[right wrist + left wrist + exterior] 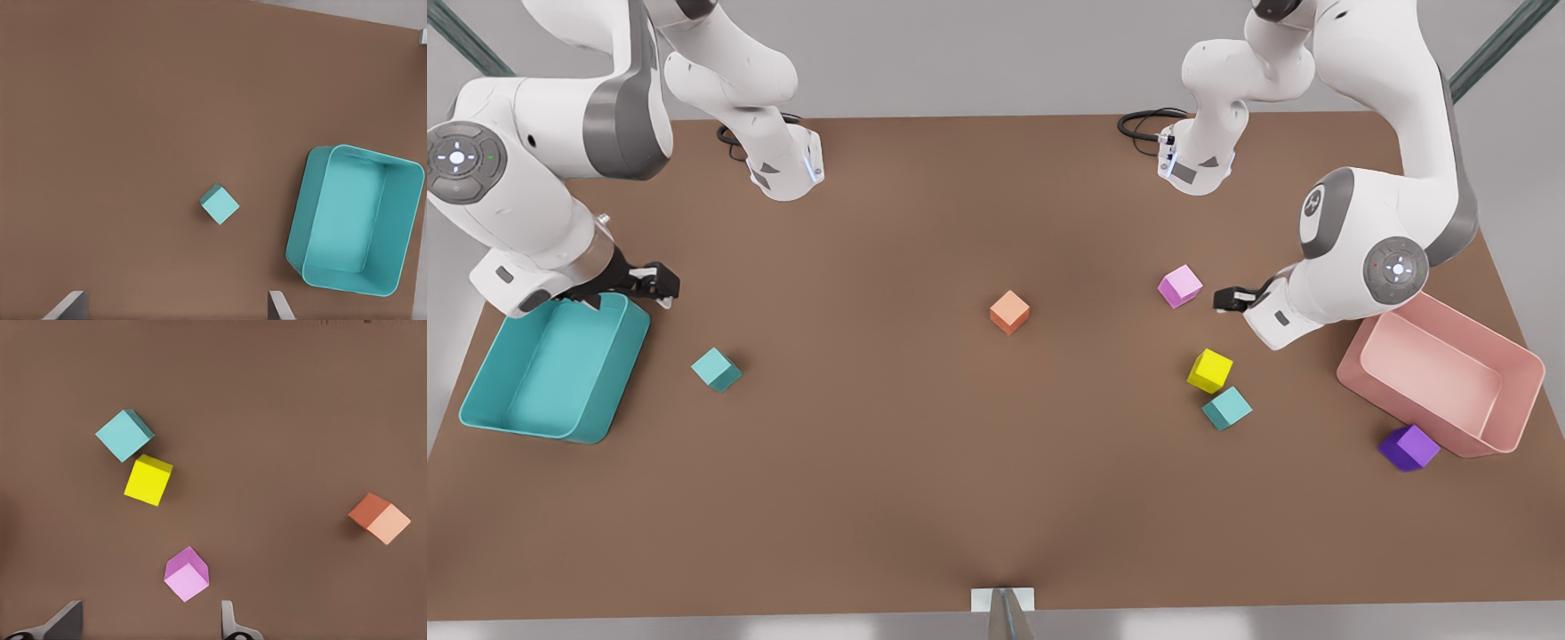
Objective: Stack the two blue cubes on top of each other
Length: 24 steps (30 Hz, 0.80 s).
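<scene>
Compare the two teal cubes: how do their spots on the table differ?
The teal cube near the bin lies alone beside the teal bin, below the right gripper. The teal cube by the yellow one sits close against the yellow cube, nearer the left gripper. Both are same-sized, ungripped, flat on the table.

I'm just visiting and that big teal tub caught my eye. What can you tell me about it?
The teal bin is an open rectangular tub with rounded corners and smooth, plastic-looking walls. It sits upright and slightly askew on the brown table, at the front view's left edge, with nothing visible inside. The right end effector hovers at its far corner. A teal cube lies apart from it.
</scene>
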Each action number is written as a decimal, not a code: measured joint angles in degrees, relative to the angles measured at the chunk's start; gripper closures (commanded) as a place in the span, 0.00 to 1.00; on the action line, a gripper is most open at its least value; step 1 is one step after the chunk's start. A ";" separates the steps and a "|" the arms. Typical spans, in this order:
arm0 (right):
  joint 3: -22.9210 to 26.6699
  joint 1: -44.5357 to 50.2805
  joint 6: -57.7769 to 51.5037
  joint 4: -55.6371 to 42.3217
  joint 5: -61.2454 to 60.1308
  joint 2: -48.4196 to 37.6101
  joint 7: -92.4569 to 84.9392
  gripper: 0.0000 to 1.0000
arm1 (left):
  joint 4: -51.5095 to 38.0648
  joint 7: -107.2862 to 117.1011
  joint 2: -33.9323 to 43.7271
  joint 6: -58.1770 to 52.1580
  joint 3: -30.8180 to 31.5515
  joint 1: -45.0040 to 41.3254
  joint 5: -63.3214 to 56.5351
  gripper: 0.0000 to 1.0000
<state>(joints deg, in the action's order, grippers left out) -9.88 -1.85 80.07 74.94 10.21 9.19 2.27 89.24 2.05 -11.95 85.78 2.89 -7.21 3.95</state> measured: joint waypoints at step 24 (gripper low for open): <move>1.03 -13.07 45.00 49.18 -3.47 3.91 14.93 0.00 | -1.23 0.61 -3.00 1.53 -1.69 4.81 0.16 0.00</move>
<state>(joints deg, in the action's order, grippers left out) -8.86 -14.92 125.08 124.12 6.74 13.10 17.20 88.00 2.66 -14.95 87.31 1.19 -2.41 4.12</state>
